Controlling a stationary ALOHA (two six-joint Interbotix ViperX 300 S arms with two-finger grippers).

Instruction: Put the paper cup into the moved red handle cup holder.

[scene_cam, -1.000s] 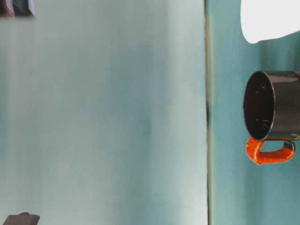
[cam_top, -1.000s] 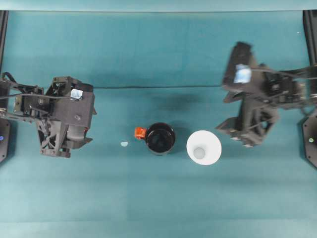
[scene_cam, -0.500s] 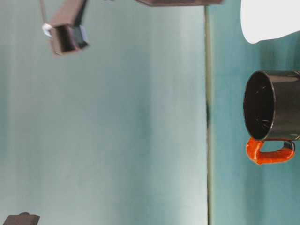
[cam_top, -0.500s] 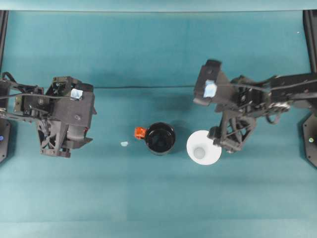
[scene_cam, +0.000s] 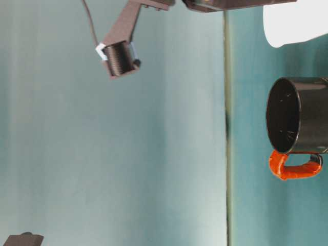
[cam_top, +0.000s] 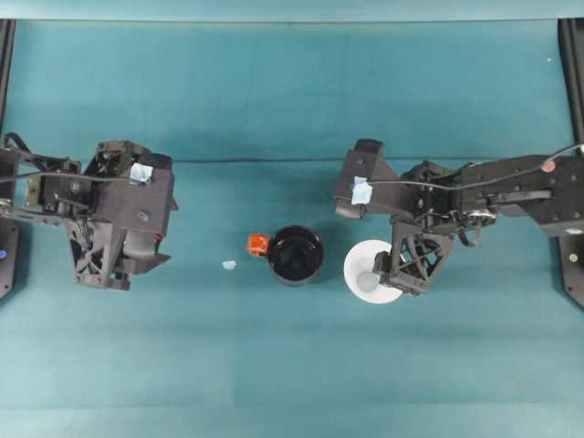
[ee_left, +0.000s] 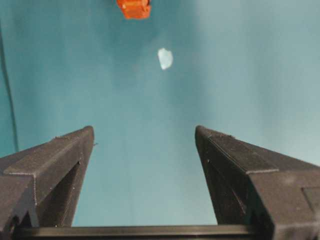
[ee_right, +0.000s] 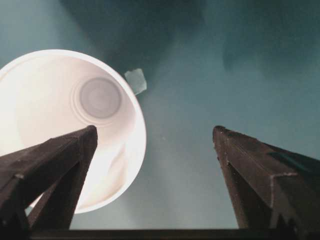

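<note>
While the paper cup [cam_top: 369, 272] stands upright on the teal table [cam_top: 292, 365] just to the right of the red handle cup holder [cam_top: 294, 255], near it but apart, the right gripper [cam_top: 400, 274] hangs over the cup's right rim with its fingers spread wide and nothing between them. In the right wrist view one finger [ee_right: 47, 175] lies across the cup's open mouth and the other finger [ee_right: 265, 175] sits over bare table well clear of the rim, so the jaws straddle the cup wall rather than enclose the whole cup. A small pale scrap [ee_right: 135, 81] lies on the table just beyond the cup's rim. The holder is empty, mouth up, with its red-orange handle [cam_top: 258, 244] pointing away from the cup. The left gripper [cam_top: 137, 265] rests well to the left of the holder, fingers released and empty; another pale scrap [cam_top: 228, 265] lies between it and the holder. Assessment: the step in hand is the grasp of the cup. A rim pinch looks feasible from this pose, provided the inner finger goes down inside the wall without tipping the light cup. Closing pressure should be modest, as thin paper is likely to crease. The cup should then be lifted straight before moving toward the holder, keeping its base level to seat cleanly.
</note>
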